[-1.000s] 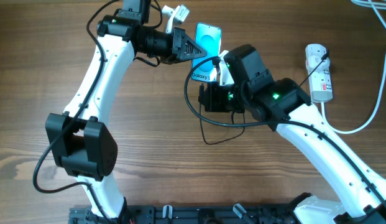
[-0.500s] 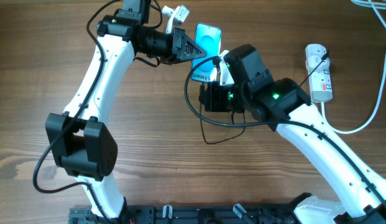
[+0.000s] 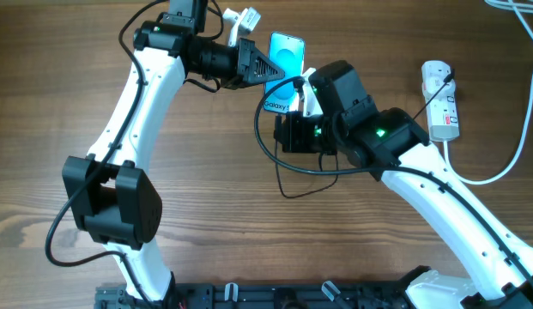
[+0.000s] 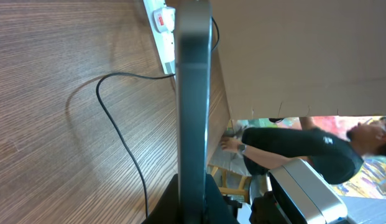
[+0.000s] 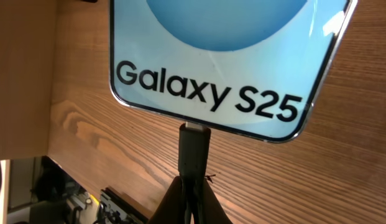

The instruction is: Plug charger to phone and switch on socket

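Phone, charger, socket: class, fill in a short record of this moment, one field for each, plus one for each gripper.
phone: screen lit, bottom edge towards the right arm
charger: plug meets the phone's bottom edge; depth cannot be told
socket: lying on table, no gripper near; on or off cannot be told
left gripper: shut on phone
right gripper: shut on charger

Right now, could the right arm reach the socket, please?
Probably not yet: the right gripper is shut on the charger at the phone. Once freed, the way to the socket looks open.
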You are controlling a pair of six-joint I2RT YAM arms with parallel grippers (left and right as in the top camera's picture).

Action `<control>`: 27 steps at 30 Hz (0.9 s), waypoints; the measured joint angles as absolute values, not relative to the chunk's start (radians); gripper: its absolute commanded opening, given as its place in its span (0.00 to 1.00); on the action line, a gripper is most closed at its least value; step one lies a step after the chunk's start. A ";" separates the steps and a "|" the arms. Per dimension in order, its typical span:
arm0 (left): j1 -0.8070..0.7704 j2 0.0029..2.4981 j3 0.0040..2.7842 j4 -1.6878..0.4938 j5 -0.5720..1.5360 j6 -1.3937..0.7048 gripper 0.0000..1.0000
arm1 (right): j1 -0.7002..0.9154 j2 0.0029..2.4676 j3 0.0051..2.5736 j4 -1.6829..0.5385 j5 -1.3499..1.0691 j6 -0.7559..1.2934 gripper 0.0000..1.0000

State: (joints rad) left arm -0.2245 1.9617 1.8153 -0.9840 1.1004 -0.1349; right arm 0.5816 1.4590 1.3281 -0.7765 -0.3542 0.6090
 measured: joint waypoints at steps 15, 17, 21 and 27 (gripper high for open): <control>-0.220 1.962 1.817 -0.984 1.090 -0.132 0.04 | 0.577 1.460 1.317 -0.735 -0.354 0.600 0.05; -0.220 1.962 1.817 -0.985 1.086 -0.132 0.04 | 0.576 1.460 1.315 -0.728 -0.354 0.589 0.05; -0.215 1.962 1.821 -0.986 1.085 -0.132 0.04 | 0.576 1.460 1.312 -0.715 -0.350 0.563 0.05; -0.214 1.962 1.824 -0.983 1.079 -0.132 0.04 | 0.576 1.460 1.312 -0.710 -0.336 0.548 0.10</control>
